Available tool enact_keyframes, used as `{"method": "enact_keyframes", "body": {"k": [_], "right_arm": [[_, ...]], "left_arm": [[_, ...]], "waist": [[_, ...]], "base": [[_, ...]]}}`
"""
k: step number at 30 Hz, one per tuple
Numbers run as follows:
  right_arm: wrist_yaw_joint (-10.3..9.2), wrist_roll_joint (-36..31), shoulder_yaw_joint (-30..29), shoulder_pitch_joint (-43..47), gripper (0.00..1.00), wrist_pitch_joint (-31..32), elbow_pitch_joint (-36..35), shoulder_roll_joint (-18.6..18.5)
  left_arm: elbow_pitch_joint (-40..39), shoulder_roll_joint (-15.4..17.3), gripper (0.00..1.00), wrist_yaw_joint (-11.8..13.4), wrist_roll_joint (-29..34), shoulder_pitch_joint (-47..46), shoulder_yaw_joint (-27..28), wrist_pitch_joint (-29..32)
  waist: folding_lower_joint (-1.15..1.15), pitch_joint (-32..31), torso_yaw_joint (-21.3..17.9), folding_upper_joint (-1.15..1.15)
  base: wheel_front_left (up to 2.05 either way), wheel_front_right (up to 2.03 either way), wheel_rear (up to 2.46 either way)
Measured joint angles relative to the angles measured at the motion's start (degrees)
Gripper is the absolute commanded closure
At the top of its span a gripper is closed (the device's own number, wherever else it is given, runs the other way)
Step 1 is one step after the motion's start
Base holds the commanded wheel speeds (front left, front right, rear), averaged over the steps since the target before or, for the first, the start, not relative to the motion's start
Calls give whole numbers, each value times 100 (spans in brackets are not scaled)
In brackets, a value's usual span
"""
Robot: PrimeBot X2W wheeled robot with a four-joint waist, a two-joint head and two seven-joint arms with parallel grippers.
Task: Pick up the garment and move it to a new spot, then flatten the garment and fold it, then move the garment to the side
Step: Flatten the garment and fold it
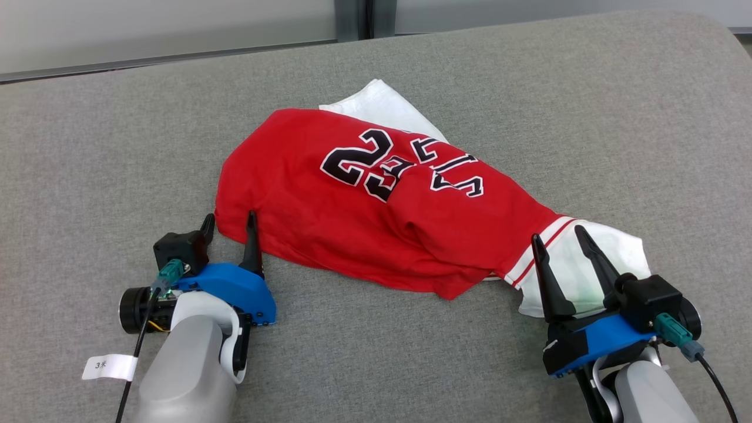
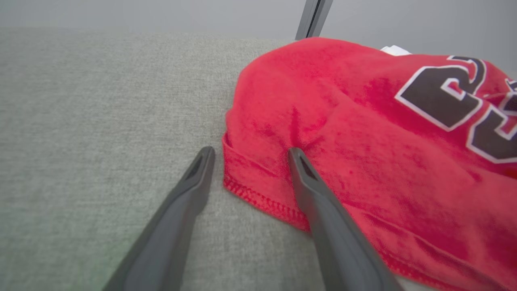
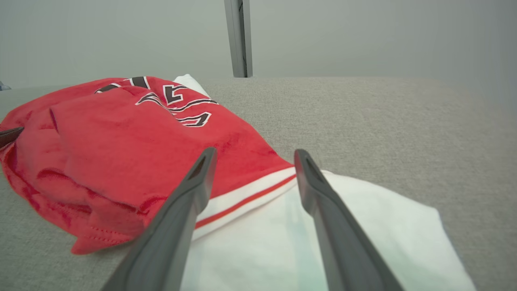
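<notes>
Nearest the head camera are the pale left forearm point(image 1: 188, 376) and right forearm point(image 1: 652, 393), each ending in a blue-bodied tool. At the garment's near left corner the left gripper point(image 1: 230, 215) stands wide open. In its wrist view one finger lies on the bare surface just beside the stitched hem point(image 2: 258, 198). The other finger rests on top of the red cloth and dimples it. Nothing is pinched between them. The right gripper point(image 1: 557, 232) is spread just as wide, its fingers reaching over the near white sleeve point(image 1: 623, 252) and the red-and-white striped band point(image 3: 246, 198). It has hold of nothing either, and whether its tips touch the sleeve I cannot tell.

Beyond the fingertips the garment point(image 1: 352, 217), a red jersey with white sleeves and black numbering, lies near the middle of the grey fabric surface point(image 1: 117, 147), stretching from one gripper across to the other. It is rumpled: a soft ridge humps across its middle, the near hem bunches, and a second white sleeve point(image 1: 382, 106) pokes out at the far side.

Judging by this, flattening is not finished and no fold has been made. Whether the first relocation is done the pictures cannot say. Spreading flat, folding and moving aside all appear to be left.

Farthest back stands a pale wall point(image 1: 176, 23) with a dark upright post point(image 1: 352, 17).
</notes>
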Motion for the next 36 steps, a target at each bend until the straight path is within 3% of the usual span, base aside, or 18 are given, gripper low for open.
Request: {"method": "enact_keyframes", "body": {"k": [1,2,5,18,25,31,36], "right_arm": [[0,0,-5,1,0,0,1,0],[-1,2,-20,1,0,0,7,0],[0,13,-82,31,0,0,41,-1],[0,121,-91,357,0,1,233,15],[0,254,-31,539,0,0,298,26],[0,388,-14,672,0,0,290,27],[-1,428,99,695,0,0,271,29]], "left_arm": [[45,1,84,-9,18,-27,14,-3],[67,0,100,-33,27,-36,21,-4],[-60,-3,100,-126,26,-13,32,5],[-2583,0,100,-326,83,633,302,12],[-2952,22,100,-433,287,889,492,12],[-3134,310,100,-514,444,725,417,12],[-2451,677,100,-530,446,155,255,180]], "waist": [[0,-2,-6,0],[0,-12,-8,0],[0,-104,40,0],[-1,-1026,803,0],[-1,-1396,1025,0],[-1,-1468,1016,0],[-1,-1264,846,0]], "base": [[0,0,0],[0,0,0],[0,0,0],[0,0,0],[0,0,0],[0,0,0],[0,0,0]]}}
